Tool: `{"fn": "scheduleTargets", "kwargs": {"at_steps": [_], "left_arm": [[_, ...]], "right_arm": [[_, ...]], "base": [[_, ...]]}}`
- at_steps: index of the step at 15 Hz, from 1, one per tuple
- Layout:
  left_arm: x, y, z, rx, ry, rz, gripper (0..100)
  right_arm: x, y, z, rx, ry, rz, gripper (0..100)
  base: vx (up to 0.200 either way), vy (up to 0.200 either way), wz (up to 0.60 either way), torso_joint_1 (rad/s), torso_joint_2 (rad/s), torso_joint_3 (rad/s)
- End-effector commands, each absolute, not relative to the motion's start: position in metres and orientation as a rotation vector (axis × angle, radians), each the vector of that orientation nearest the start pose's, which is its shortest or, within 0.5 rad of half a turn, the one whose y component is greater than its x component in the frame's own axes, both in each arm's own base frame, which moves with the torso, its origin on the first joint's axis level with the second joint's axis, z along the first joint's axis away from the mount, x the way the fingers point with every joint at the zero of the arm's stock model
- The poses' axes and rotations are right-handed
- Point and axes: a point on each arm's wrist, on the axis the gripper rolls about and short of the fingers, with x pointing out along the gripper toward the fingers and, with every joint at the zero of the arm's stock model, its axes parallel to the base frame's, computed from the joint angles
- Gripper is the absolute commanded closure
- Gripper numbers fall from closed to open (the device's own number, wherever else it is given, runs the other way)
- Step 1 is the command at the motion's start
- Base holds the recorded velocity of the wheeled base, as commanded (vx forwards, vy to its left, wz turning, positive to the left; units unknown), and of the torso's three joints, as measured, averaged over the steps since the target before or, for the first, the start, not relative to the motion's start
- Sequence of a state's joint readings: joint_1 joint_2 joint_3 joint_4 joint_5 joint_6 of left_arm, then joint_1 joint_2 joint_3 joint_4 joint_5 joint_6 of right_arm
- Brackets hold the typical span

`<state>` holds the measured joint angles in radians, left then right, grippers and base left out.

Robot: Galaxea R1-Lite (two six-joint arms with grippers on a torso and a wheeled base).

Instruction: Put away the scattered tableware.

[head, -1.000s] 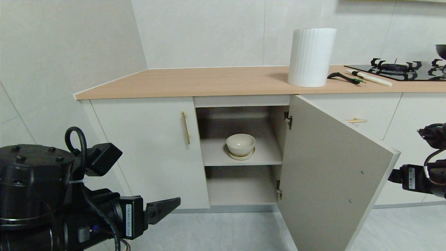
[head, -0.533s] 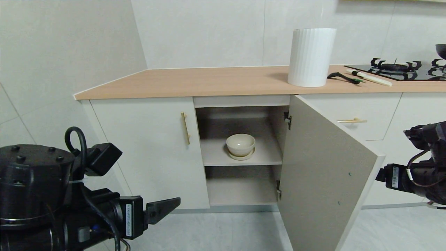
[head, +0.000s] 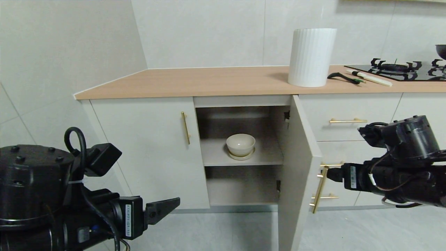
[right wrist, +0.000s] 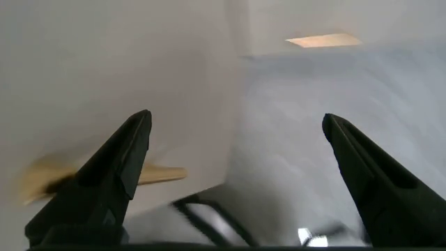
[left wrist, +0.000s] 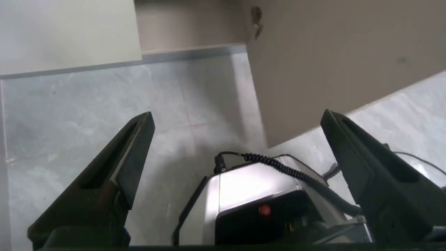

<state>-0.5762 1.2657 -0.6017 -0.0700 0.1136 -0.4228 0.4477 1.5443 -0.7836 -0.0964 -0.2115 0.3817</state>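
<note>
Bowl (head: 240, 143) sits on a plate (head: 232, 156) on the upper shelf (head: 266, 157), inside the cabinet just behind the door (head: 299, 167), so this piece is already stowed. More utensils (head: 343, 77) lie on the surface (head: 209, 82), above the door and off to its hinge side, next to a white canister (head: 311, 57).

Key relation: the door stands about half open, hinged on the robot's right, with its free edge toward the camera. Its outer face, with the vertical handle (head: 318, 190), faces the right claw (right wrist: 235, 122). That claw is right at the handle, on the door's outer side. Its jaws are spread wide and hold nothing. Can't tell if it touches the door or handle.

The door's long axis is vertical and it swings about the hinge edge, so the closing push should go toward the robot's left, against the outer face near the handle. Looks like the door-shutting step, probably near the end for the bowl.

Right arm is much nearer. Its forearm runs roughly level, coming in from the outer side of the door with the wrist pointed at the handle.

Left claw (left wrist: 238, 118) is low over the floor, well apart from the door on its inner side. It is wide open, empty and aimed toward the door's bottom edge.

Risk: a jaw catching on the handle as the door swings.
</note>
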Motion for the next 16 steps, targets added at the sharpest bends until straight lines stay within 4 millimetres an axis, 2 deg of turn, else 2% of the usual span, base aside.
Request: {"fn": "scheduleTargets", "kwargs": {"at_steps": [1,5,7,11,13,16], "left_arm": [[0.150,-0.093,0.182,-0.202,0.632,-0.308,0],[0.147,-0.091,0.185,-0.209,0.616,-0.311,0],[0.148,-0.089,0.183,-0.174,0.610,-0.282,0],[0.147,-0.088,0.182,-0.146,0.601,-0.266,0],[0.149,-0.089,0.179,-0.139,0.612,-0.261,0],[0.150,-0.090,0.180,-0.143,0.604,-0.263,0]], "right_arm": [[0.248,0.137,0.168,0.102,0.676,0.203,0],[0.289,0.182,0.152,0.060,0.694,0.271,0],[0.297,0.195,0.144,0.061,0.711,0.298,0],[0.309,0.207,0.139,0.122,0.638,0.314,0],[0.323,0.215,0.130,0.202,0.595,0.306,0],[0.333,0.222,0.117,0.229,0.575,0.306,0]], "base": [[0.000,0.000,0.00,0.000,0.00,0.000],[0.000,0.000,0.00,0.000,0.00,0.000],[0.000,0.000,0.00,0.000,0.00,0.000],[0.000,0.000,0.00,0.000,0.00,0.000],[0.000,0.000,0.00,0.000,0.00,0.000],[0.000,0.000,0.00,0.000,0.00,0.000]]}}
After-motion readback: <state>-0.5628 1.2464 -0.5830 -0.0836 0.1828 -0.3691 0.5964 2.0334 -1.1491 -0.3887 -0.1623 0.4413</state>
